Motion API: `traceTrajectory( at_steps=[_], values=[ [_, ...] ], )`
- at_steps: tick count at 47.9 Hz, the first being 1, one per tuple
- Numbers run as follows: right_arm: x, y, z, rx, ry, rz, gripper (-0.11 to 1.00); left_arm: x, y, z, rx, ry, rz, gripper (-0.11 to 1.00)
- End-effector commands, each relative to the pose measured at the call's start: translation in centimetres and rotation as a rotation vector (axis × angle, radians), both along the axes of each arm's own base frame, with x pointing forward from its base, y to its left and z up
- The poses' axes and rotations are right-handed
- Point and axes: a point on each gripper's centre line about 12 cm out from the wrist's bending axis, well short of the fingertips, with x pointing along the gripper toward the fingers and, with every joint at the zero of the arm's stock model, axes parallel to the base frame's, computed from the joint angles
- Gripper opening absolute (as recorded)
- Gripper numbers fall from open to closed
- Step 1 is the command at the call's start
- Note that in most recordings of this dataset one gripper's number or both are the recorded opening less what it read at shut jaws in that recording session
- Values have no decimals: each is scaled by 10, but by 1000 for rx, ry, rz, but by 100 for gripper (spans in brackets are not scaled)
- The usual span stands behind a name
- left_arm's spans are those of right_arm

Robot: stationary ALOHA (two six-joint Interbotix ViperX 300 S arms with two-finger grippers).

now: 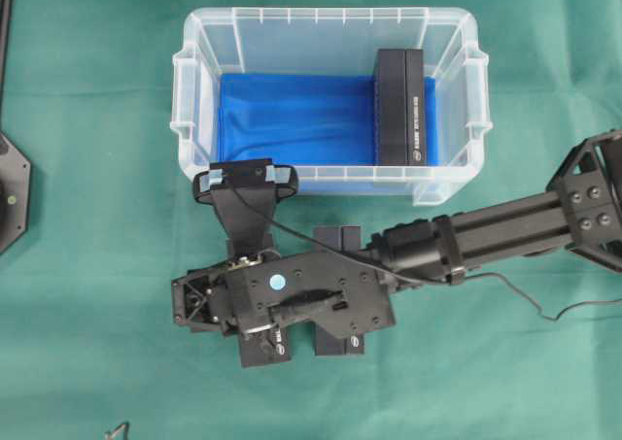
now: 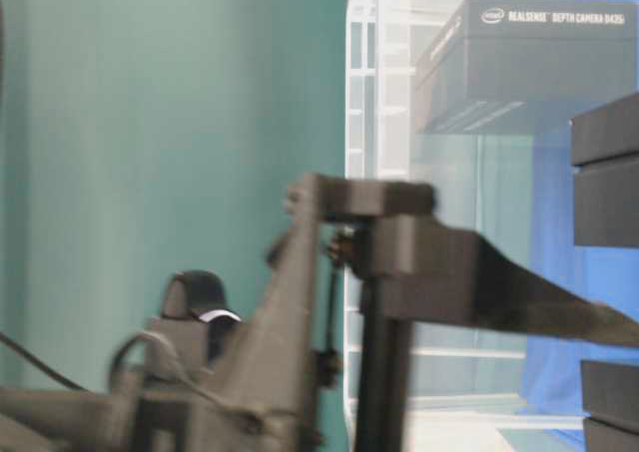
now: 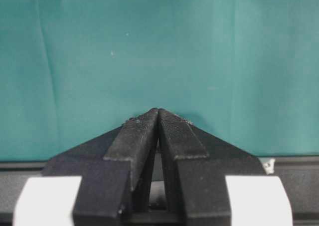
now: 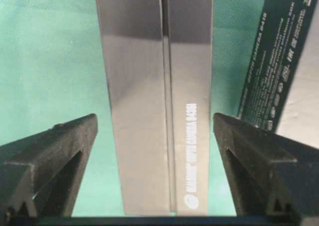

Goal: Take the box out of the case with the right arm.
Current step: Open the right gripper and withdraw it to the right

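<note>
The all-black right gripper [image 4: 155, 136] hangs with its jaws spread wide and clear of a black rectangular cardboard box [image 4: 155, 96] on the green cloth [image 1: 87, 265] outside the clear plastic case [image 1: 330, 183], seemingly beside another, while the left gripper [image 3: 158, 117] is clenched empty.
</note>
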Motion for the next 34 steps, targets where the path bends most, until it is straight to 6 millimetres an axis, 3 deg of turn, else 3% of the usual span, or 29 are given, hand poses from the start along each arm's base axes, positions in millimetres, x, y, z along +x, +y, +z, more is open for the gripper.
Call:
traceTrajectory(
  at_steps=[1,9,24,34],
  values=[
    [-11,-6,56,8,-87,-6,91,2,1,8,0,-25,5,2],
    [-17,-10,75,-12,-115,-11,90,2,1,8,0,-26,5,2],
    [-18,-13,76,-24,-105,25,90,2,1,8,-1,-26,6,2],
    [-36,-12,76,-31,-4,33,90,1,1,9,-1,-28,6,2]
  ],
)
